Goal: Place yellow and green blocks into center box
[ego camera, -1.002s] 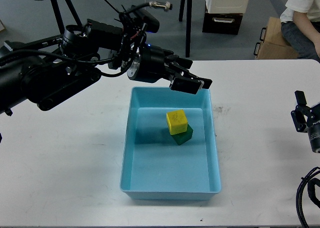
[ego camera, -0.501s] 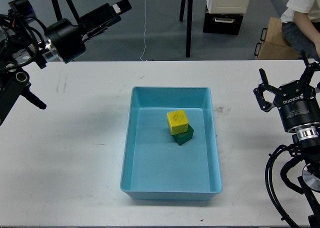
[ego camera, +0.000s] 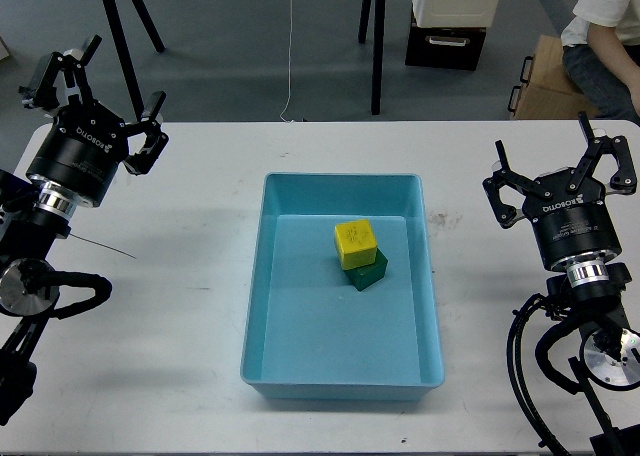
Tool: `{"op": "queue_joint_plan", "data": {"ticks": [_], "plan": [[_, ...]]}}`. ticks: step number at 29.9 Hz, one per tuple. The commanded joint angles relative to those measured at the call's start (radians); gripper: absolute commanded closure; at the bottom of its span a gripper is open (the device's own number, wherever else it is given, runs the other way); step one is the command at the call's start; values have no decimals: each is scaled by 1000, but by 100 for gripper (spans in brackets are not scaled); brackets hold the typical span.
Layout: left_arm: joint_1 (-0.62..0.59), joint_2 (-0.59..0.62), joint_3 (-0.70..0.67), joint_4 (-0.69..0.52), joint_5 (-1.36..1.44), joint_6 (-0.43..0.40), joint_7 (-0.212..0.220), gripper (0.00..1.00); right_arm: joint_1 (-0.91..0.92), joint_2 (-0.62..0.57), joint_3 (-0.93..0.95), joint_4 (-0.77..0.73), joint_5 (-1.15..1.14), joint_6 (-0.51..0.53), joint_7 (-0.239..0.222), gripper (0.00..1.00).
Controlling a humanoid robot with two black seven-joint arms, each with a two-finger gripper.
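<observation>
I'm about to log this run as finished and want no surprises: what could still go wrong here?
The yellow block sits partly on the green block inside the blue box, so a bump to the table could tip it off. Both the left gripper and the right gripper are open and clear of the box, so knocking it seems unlikely.

left tool [ego camera: 95, 91] withdrawn from above the box to the table's left edge, open, right tool [ego camera: 557, 171] risen fully into view, open

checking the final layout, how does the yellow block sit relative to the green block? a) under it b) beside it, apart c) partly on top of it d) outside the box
c: the yellow cube block rests partly on the dark green cube block, both inside the light blue plastic box.
</observation>
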Motion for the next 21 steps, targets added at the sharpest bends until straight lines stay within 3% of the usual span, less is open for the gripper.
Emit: {"op": "queue_joint_plan", "data": {"ticks": [1,9,17,21], "plan": [[107,-100,-43,-36,-112,9,0,0,-15,1,-2,0,50,2,-11,1],[246,-197,-77,-106,-276,1,-11,0,-79,1,8,3,208,16,-9,1],[274,-197,-77,-106,-327,-89,-16,0,-142,1,32,1,232,68,-9,1],[279,-197,-76,-106,-345,-109,-42,0,-145,1,33,1,232,68,-8,1]]}}
